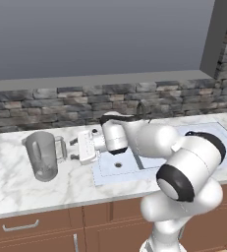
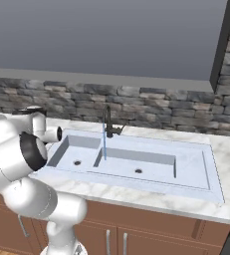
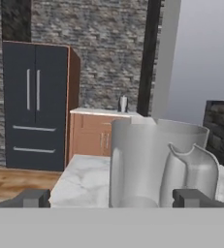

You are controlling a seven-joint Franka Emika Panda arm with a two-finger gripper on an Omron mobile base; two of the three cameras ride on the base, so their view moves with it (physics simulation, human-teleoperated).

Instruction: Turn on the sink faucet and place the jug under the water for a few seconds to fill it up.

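The translucent grey jug (image 1: 42, 155) stands upright on the marble counter, left of the sink (image 1: 105, 176), with its loop handle toward the arm. My gripper (image 1: 74, 149) is open just right of that handle, level with it, and holds nothing. In the hand view the jug (image 3: 147, 164) stands close ahead, its handle (image 3: 193, 167) right of centre, and my gripper (image 3: 112, 198) has one fingertip on each side. The dark sink faucet (image 2: 108, 121) stands behind the pale double sink (image 2: 212, 172). A thin blue stream of water (image 2: 104, 144) falls from its spout near the basin divider.
A stone backsplash (image 1: 46, 106) runs behind the counter. Wooden cabinets with handles (image 1: 20, 227) sit under the counter's front edge. Beyond the jug, the hand view shows a dark fridge (image 3: 35, 104) and a wooden cabinet (image 3: 91, 135).
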